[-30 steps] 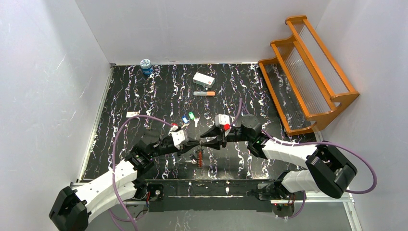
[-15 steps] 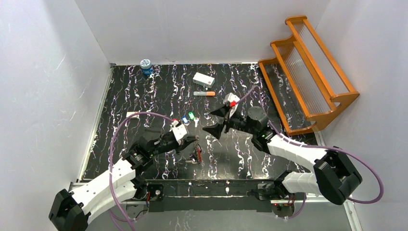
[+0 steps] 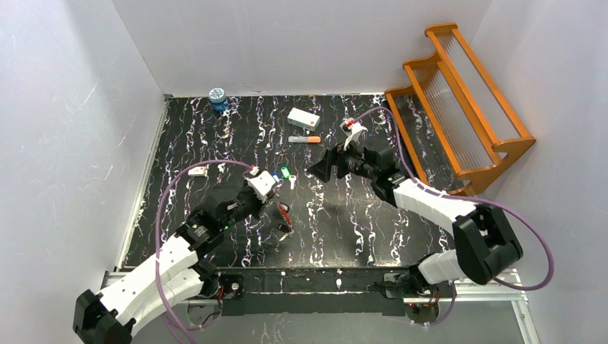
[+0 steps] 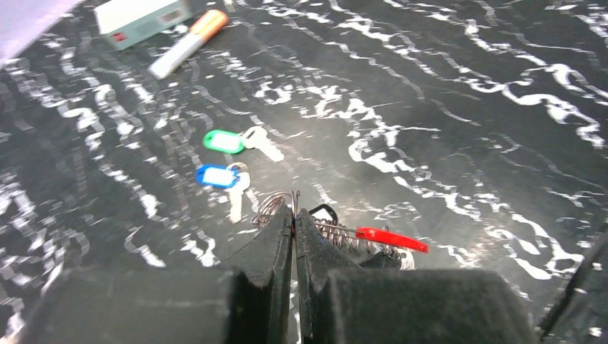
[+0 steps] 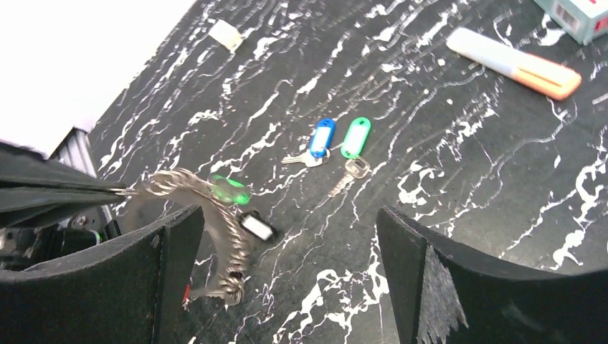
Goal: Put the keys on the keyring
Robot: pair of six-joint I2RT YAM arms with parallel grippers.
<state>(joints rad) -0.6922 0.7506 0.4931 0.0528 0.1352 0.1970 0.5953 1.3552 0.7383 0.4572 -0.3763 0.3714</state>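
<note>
Keyring (image 3: pixel 285 215), a thin coiled silver wire loop with a red tag and a small green piece, hangs at mid-frame in the top view. Its upper end is pinched in the left claw (image 3: pixel 276 204), whose jaws are pressed together. The blue-headed key (image 3: pixel 275 178) and the green-headed key (image 3: pixel 285 172) lie on the black marbled table (image 3: pixel 215 136) just above it. The right claw (image 3: pixel 323 166) hovers right of them, spread wide and empty.
</note>
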